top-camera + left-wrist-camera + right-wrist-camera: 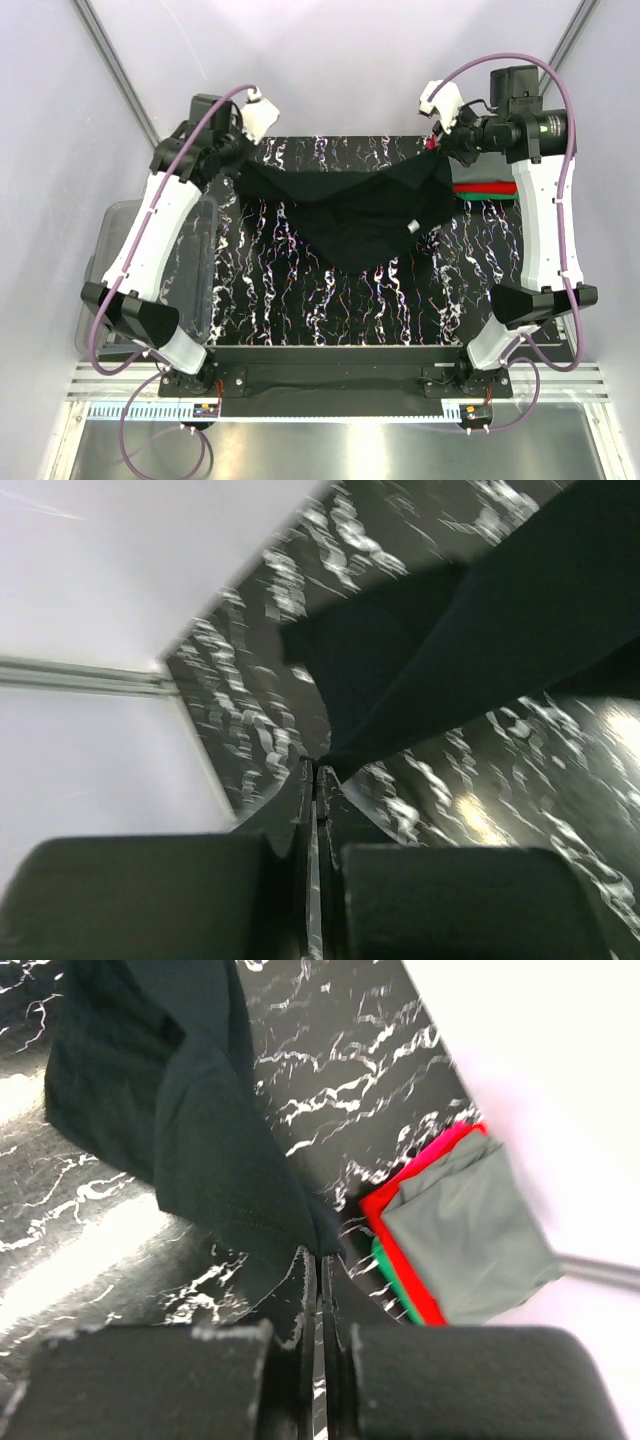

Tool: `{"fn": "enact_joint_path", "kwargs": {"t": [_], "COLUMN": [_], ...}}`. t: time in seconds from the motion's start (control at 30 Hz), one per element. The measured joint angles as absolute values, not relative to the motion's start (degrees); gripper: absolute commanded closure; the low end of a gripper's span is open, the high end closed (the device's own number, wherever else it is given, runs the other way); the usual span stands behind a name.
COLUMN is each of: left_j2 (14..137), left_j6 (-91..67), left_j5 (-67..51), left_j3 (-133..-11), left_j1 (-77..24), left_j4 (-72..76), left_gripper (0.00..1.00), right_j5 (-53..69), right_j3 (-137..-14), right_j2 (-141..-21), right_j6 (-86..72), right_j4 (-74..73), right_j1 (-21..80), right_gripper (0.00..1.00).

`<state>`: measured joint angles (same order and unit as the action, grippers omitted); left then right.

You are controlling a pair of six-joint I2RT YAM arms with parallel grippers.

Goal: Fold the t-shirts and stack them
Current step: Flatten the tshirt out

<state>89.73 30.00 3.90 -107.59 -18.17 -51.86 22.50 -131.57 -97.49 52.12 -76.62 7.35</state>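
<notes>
On your left, the clear plastic bin (pixel 203 262) sits on the table at its left edge, partly under the L arm. Your left gripper (pixel 313 778) is closed tight on one corner of the black t-shirt (pixel 350 215), w/ cloth running straight out of the pinched tips in the wrist view. The shirt hangs stretched between both arms over the far half of the marbled top, top edge taut, middle sagging toward you in a rough V. You can't tell whether its low point touches the surface. A small white tag (pixel 412 226) shows on the R side of the cloth. Your right gripper (pixel 312 1260) is likewise clamped on the opposite corner, fabric bunched at the tips. Just right of it, at the table's far R edge, lies the folded stack: grey shirt (pixel 470 1225) on top, red shirt (pixel 442 1150) under it, green shirt (pixel 393 1282) at the bottom, only its edge showing.
</notes>
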Motion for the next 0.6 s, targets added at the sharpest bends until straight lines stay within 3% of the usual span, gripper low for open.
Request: {"fn": "enact_joint_path", "kwargs": {"t": [0.17, 0.33, 0.5, 0.6], "left_j2": [92.3, 99.5, 107.5, 110.1], "left_j6": [28.5, 26.5, 25.2, 25.0], "left_j5": [-0.7, -5.5, -7.6, -7.7], "left_j3": [-106.2, -105.7, -105.7, -105.7], "left_j1": [-19.1, -19.3, -19.3, -19.3], "left_j4": [-54.0, -54.0, -54.5, -54.5], "left_gripper": [1.00, 1.00, 1.00, 1.00], "right_j5": [25.5, 28.3, 26.8, 23.2], "right_j3": [-130.8, -135.4, -152.1, -160.1], "right_j2": [-99.5, -117.9, -145.6, -154.5], "right_j6": [55.6, 55.6, 50.6, 45.9], "right_j4": [-76.7, -76.2, -76.3, -76.3], "right_j1": [7.5, 7.6, 7.6, 7.6], "right_gripper": [1.00, 1.00, 0.50, 0.43]}}
